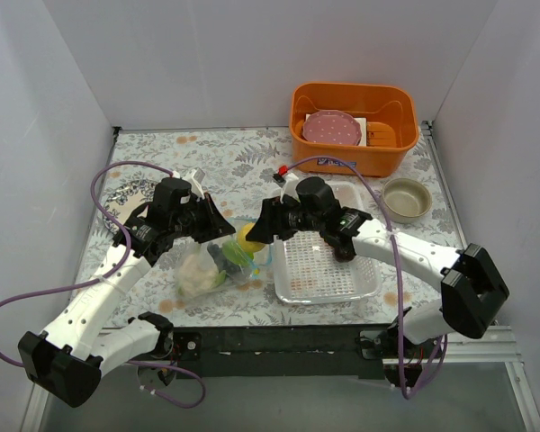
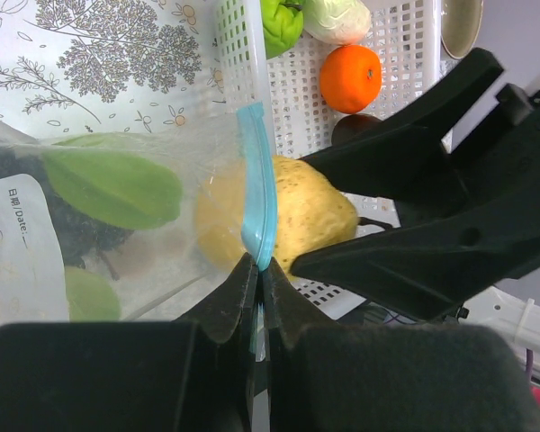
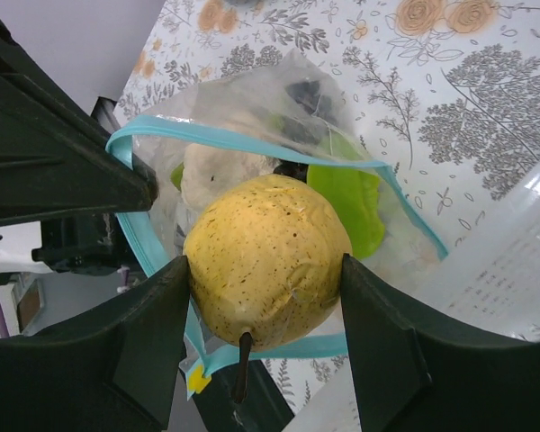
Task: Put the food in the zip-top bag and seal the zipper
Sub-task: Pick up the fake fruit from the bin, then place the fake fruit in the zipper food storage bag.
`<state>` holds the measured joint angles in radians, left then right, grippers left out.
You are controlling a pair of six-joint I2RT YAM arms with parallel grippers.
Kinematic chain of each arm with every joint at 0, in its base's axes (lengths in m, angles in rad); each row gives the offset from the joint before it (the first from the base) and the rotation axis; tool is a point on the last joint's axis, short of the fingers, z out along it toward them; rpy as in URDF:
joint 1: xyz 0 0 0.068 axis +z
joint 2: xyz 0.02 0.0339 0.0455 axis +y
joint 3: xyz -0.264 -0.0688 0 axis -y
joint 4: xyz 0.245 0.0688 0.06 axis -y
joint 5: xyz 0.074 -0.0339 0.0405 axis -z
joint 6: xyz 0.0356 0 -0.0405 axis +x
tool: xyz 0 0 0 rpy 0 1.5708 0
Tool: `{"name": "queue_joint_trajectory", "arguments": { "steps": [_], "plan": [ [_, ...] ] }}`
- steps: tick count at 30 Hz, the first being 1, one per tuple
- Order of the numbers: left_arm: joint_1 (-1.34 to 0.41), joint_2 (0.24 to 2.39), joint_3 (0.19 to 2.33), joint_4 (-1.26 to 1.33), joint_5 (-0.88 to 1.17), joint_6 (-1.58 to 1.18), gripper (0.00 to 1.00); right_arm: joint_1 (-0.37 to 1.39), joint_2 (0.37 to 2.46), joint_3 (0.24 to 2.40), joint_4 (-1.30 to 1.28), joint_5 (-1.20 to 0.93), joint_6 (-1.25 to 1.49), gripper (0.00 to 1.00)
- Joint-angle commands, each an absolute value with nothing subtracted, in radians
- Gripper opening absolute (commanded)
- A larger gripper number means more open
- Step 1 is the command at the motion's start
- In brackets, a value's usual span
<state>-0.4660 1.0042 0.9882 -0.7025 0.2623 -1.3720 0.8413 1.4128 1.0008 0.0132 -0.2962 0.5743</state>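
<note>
Zip-top bag (image 1: 205,270) on the floral table (image 1: 162,153), mouth open, between two arms.
Left gripper (image 2: 256,265) is clenched on the one blue zipper (image 2: 259,180); right gripper (image 3: 266,297) grasps one yellow speckled fruit (image 3: 261,243) at the mouth. The white tray (image 2: 238,45) holds four pieces: green pepper (image 2: 281,22), cabbage (image 2: 337,18), orange (image 2: 351,76), dark plum (image 2: 355,126).

The left gripper (image 2: 256,270) pinched the lower end of the light blue zipper (image 2: 257,171), which ran up the mouth of the zip-top bag (image 2: 117,180). Against that strip, the right gripper (image 2: 299,214) clasped a yellow speckled fruit (image 2: 322,216). Beyond, an orange (image 2: 351,76), a green pepper (image 2: 282,25) and a cabbage (image 2: 337,18) lay in a white perforated tray (image 2: 405,45).
</note>
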Motion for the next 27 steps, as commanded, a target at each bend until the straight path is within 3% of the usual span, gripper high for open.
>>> {"name": "queue_joint_trajectory", "arguments": {
  "steps": [1, 9, 10, 12, 13, 16, 21, 27],
  "plan": [
    [-0.463, 0.974, 0.985, -0.698, 0.262, -1.364, 0.0, 0.851, 1.465, 1.017, 0.179, -0.391, 0.624, 0.43],
    [-0.463, 0.977, 1.025, -0.712, 0.252, -1.367, 0.0, 0.891, 1.591, 1.032, 0.324, -0.468, 0.716, 0.46],
    [-0.463, 0.977, 1.032, -0.716, 0.244, -1.364, 0.0, 0.9, 1.6, 1.037, 0.322, -0.463, 0.713, 0.52],
    [-0.463, 0.974, 1.043, -0.722, 0.235, -1.362, 0.0, 0.919, 1.629, 1.051, 0.305, -0.465, 0.712, 0.54],
    [-0.463, 0.973, 1.045, -0.724, 0.227, -1.362, 0.0, 0.923, 1.64, 1.071, 0.292, -0.475, 0.706, 0.66],
    [-0.463, 0.959, 1.043, -0.721, 0.221, -1.367, 0.0, 0.936, 1.661, 1.085, 0.273, -0.5, 0.693, 0.77],
    [-0.463, 0.948, 1.032, -0.715, 0.215, -1.373, 0.0, 0.936, 1.605, 1.068, 0.214, -0.463, 0.648, 0.83],
    [-0.463, 0.951, 1.025, -0.713, 0.218, -1.37, 0.0, 0.934, 1.485, 1.066, 0.065, -0.275, 0.568, 0.87]
  ]
}}
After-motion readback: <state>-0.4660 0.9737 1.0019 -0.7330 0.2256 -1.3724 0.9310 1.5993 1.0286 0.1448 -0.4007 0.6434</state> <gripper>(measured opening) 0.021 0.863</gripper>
